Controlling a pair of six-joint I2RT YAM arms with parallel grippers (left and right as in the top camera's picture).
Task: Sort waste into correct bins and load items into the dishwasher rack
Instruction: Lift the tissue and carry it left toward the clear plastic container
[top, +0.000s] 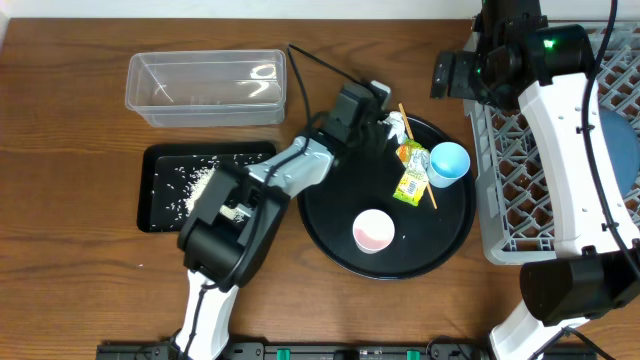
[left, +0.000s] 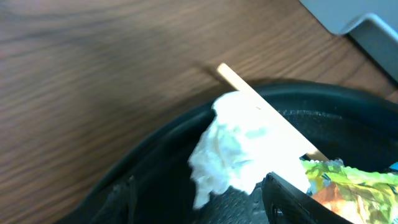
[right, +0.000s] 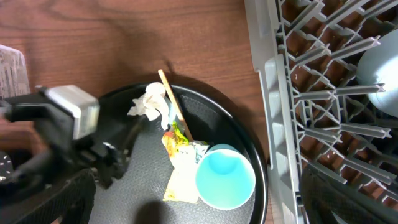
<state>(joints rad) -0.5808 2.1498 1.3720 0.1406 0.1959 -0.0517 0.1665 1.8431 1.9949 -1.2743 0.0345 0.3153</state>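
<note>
A crumpled white tissue (left: 239, 149) lies at the far rim of the round black tray (top: 330, 225), under a wooden chopstick (left: 249, 93). My left gripper (left: 205, 211) is open, with the tissue's near edge between its fingers; it also shows in the overhead view (top: 378, 128). The printed wrapper (top: 412, 172) lies beside the light blue cup (top: 448, 163). The pink cup (top: 372, 231) stands nearer the front. White rice (top: 195, 185) lies in the shallow black tray (top: 160, 215). The clear tub (top: 205, 88) holds nothing visible. My right gripper (top: 447, 77) is open and empty, high above the tray.
The grey rack (top: 520, 170) stands at the right with a blue-grey dish (right: 379, 65) in it, partly hidden by my right arm. The rack's wall (right: 267, 93) runs close beside the round tray's right rim. A black cable (top: 320, 65) on the left arm loops out above the table.
</note>
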